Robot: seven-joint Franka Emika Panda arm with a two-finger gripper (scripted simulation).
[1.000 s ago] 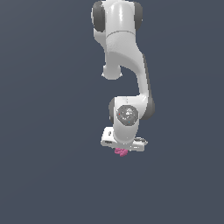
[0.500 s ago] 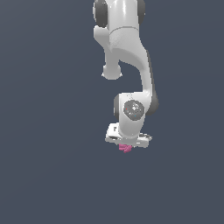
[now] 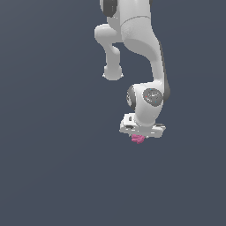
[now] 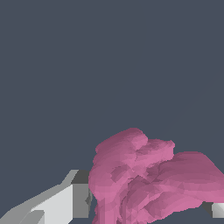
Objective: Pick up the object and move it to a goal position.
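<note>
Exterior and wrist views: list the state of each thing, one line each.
Blob: pink, lumpy, sitting between the gripper fingers, just under the gripper in the exterior view.
Gripper: pointing down, shut on the blob; one finger touches its side.
Arm: bent, reaching downward.

Just a plain dark blue-grey surface (image 3: 48, 167) all around, no edges or markings, can't see anything resting on it.

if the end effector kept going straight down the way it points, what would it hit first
The end effector already has the pink object between its fingers, so that comes first. Beyond it, both views show only plain dark ground, and its depth is unclear.
</note>
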